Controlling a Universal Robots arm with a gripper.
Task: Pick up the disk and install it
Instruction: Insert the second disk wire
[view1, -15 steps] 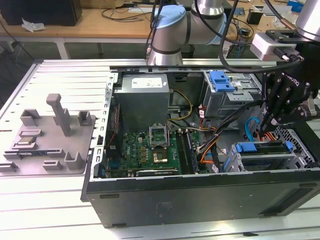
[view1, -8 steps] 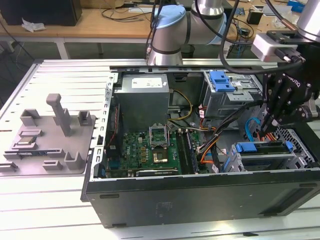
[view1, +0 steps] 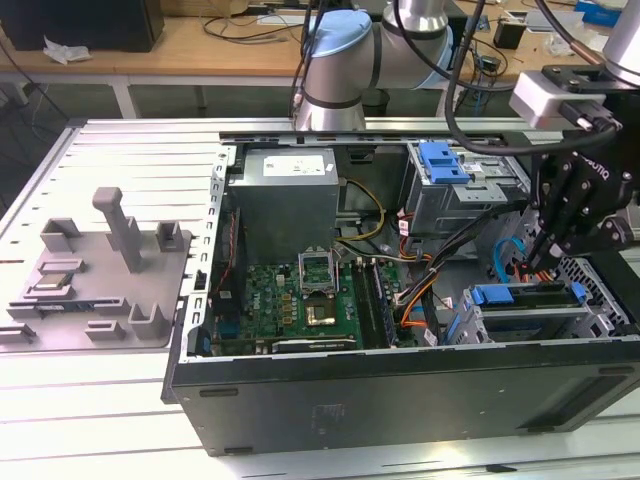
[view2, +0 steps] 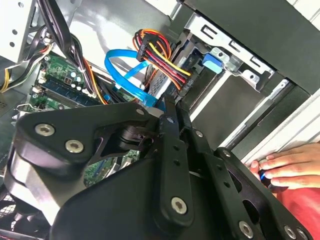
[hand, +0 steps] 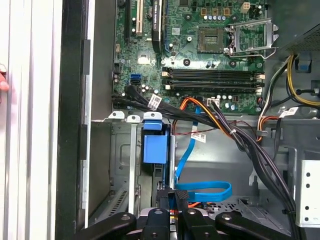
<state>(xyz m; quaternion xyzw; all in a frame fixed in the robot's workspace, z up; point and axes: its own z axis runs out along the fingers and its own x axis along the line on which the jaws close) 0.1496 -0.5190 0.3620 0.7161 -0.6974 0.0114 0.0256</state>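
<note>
Second wrist view — jaws closed on a cable

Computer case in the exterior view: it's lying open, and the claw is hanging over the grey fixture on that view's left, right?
Not quite. The exterior view shows the claw over the drive-bay end of the open computer case, on that view's right. The grey fixture sits apart on the left, outside the case.

Open computer case (view1: 300, 395), green motherboard (view1: 300, 300) inside; grey fixture (view1: 95, 270) beside, possibly plastic.
</note>
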